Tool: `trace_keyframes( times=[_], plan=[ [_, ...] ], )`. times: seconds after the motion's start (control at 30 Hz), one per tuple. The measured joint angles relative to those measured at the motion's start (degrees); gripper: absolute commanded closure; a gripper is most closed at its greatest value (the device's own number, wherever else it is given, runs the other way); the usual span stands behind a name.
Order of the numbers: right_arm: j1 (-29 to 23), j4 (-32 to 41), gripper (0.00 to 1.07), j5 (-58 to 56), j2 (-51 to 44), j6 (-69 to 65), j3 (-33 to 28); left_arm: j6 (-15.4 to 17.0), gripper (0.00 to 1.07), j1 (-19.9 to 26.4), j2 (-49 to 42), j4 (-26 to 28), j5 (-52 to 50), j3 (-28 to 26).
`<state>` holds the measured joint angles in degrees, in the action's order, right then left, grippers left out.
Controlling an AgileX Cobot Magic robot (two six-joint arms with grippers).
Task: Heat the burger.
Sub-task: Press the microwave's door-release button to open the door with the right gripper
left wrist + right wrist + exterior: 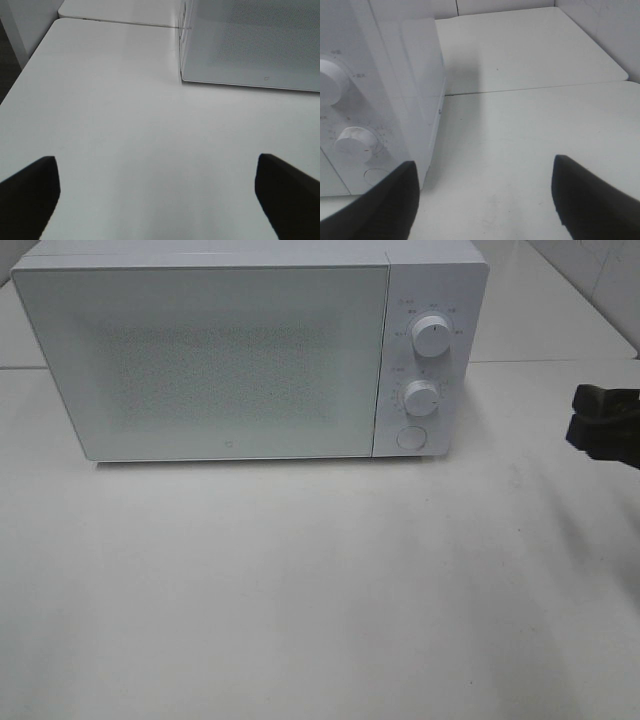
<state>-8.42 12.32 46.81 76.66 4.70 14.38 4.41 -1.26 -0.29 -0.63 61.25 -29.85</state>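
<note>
**Exterior high view.** A white microwave oven [230, 445] is shown across the upper left and centre of the frame, standing on a white table [300, 600]. Its door [200, 360] is shut. The dotted window in the door is seen as opaque, so the interior is hidden. The burger is not seen in any view, and its place cannot be told. To the right of the door, a control panel [455, 300] is shown with an upper dial [431, 337], a lower dial [420, 397] and a round button [411, 437] beneath them. At the right edge of the frame, at mid-height, the right gripper [578, 415] is seen as a dark shape, held apart from the oven and about level with the lower dial.

**Left wrist view.** The left gripper [157, 167] is shown with its two dark fingers [30, 195] spread wide, with bare table between them. A lower corner of the oven door is seen ahead, well apart from the fingers.

**Right wrist view.** The fingers [590, 195] of the right gripper are likewise spread wide, with only table between them. The panel side of the oven, with both dials and the button, is seen near one finger.
</note>
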Motion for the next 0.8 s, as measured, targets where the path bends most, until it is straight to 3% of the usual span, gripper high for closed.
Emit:
trace_keyframes(
  times=[0.03,0.13,0.23,0.3,0.4,0.5,0.8],
  plan=[
    [0.00,0.00,0.34,0.00,0.00,0.00,0.00,0.00,0.09,0.00,0.00,0.00,0.00,0.00],
    [-7.68,6.59,0.34,8.19,7.16,4.64,0.06,0.00,0.09,0.00,0.00,0.00,0.00,0.00],
    [-9.45,8.59,0.34,10.03,8.71,5.10,0.11,0.00,0.09,0.00,0.00,0.00,0.00,0.00],
    [-14.04,14.44,0.34,14.67,12.72,5.84,0.11,0.00,0.09,0.00,0.00,0.00,0.00,0.00],
    [-17.19,17.59,0.34,17.36,15.18,5.96,0.17,0.00,0.09,0.00,0.00,0.00,0.00,0.00],
    [-23.95,23.95,0.34,20.17,19.71,6.02,1.32,0.00,0.09,0.00,0.00,0.00,0.00,0.00],
    [-30.19,25.95,0.34,20.57,22.92,6.02,5.90,0.00,0.09,0.00,0.00,0.00,0.00,0.00]
  ],
)
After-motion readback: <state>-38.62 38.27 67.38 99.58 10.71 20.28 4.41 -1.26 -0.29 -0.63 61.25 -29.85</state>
